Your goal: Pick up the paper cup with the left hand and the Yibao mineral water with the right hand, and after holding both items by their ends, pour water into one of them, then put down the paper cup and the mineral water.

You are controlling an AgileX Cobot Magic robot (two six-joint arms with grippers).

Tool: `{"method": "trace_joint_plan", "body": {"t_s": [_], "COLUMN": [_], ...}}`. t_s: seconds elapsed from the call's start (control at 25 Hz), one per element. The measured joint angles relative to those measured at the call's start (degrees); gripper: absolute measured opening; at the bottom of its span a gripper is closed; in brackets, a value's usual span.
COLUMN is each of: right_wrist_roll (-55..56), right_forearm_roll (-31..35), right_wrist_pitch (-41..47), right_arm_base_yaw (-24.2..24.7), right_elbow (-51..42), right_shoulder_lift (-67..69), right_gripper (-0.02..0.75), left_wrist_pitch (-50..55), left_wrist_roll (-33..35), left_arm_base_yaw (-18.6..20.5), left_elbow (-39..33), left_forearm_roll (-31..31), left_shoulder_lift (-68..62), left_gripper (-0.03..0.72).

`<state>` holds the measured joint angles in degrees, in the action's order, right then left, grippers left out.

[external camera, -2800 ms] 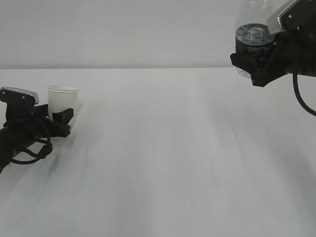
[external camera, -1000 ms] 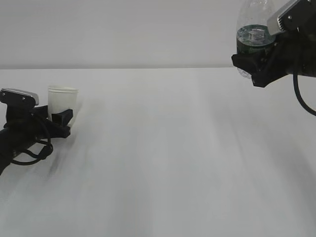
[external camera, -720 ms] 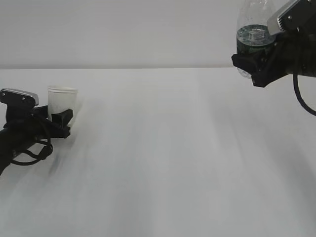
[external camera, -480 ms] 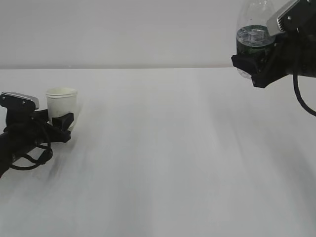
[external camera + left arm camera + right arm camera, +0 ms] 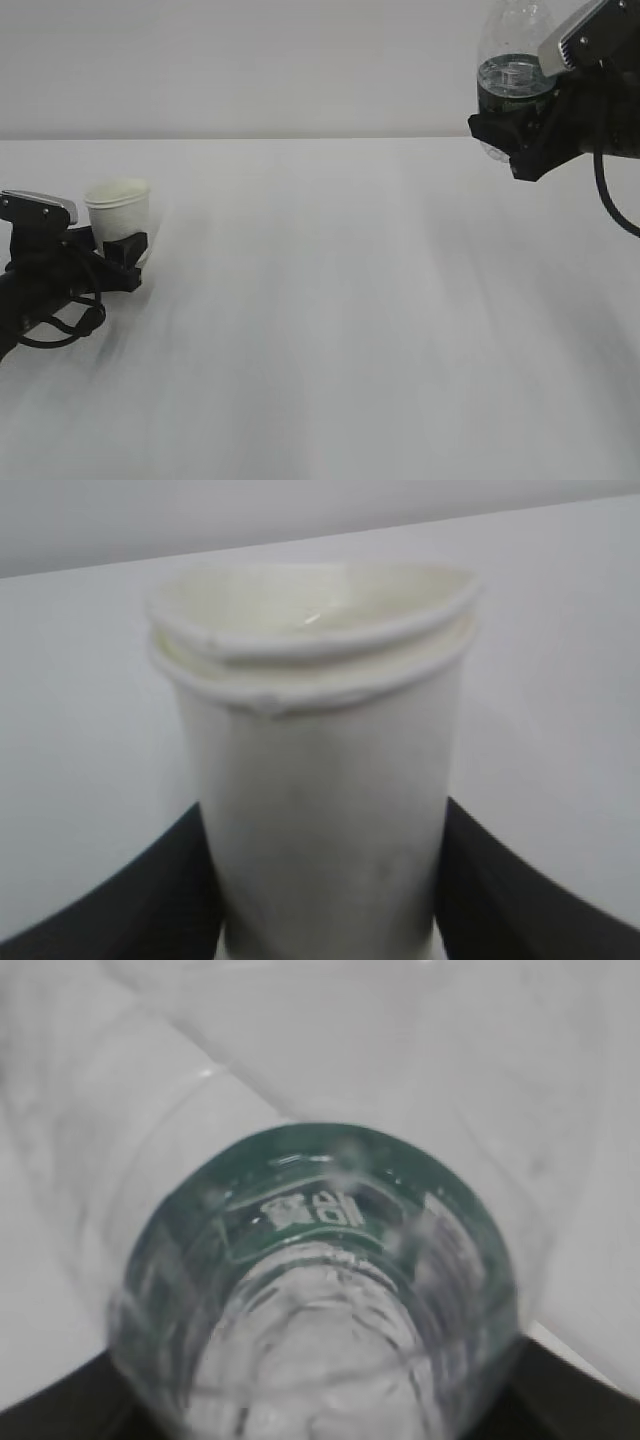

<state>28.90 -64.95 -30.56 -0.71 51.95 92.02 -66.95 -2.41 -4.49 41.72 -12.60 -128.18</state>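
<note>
- The step in hand looks like the pick-up: the left hand (image 5: pixel 112 262) has its jaws part open around the lower body of the paper cup (image 5: pixel 118 212), which tilts a little and sits low, at or barely above the bench (image 5: pixel 330 320); I cannot tell whether it is lifted.
- The right hand (image 5: pixel 522 130) holds the Yibao mineral water (image 5: pixel 512 60) high off the bench, jaws clamped around its lower part, neck out of frame above.
- Next, by my reading, the cup must rise and both arms meet near the middle, well apart as they are now; the bottle then tips so its mouth comes over the rim.
- The left wrist view shows the cup (image 5: pixel 318 780) between the dark jaws and its doubled, slightly dented rim.
- The right wrist view looks forward and down through the bottle (image 5: pixel 320 1300): green label band, water inside.
- Only the exterior view shows the gap between the hands.
</note>
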Motion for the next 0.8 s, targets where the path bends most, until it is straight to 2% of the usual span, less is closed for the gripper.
{"method": "trace_joint_plan", "body": {"t_s": [0.4, 0.6, 0.8], "right_wrist_roll": [0.00, 0.00, 0.00], "right_forearm_roll": [-0.02, -0.02, -0.12], "right_wrist_pitch": [0.10, 0.10, 0.10], "right_arm_base_yaw": [-0.04, -0.04, -0.04], "right_elbow": [0.00, 0.00, 0.00], "right_shoulder_lift": [0.00, 0.00, 0.00], "right_gripper": [0.462, 0.462, 0.462], "left_wrist_pitch": [1.53, 1.53, 1.53], "left_wrist_roll": [0.00, 0.00, 0.00], "left_arm_base_yaw": [0.00, 0.00, 0.00], "left_elbow": [-0.32, -0.32, -0.32], "left_forearm_roll": [0.00, 0.11, 0.34], "left_shoulder_lift": [1.22, 1.33, 1.33], "left_gripper": [0.445, 0.506, 0.530]}}
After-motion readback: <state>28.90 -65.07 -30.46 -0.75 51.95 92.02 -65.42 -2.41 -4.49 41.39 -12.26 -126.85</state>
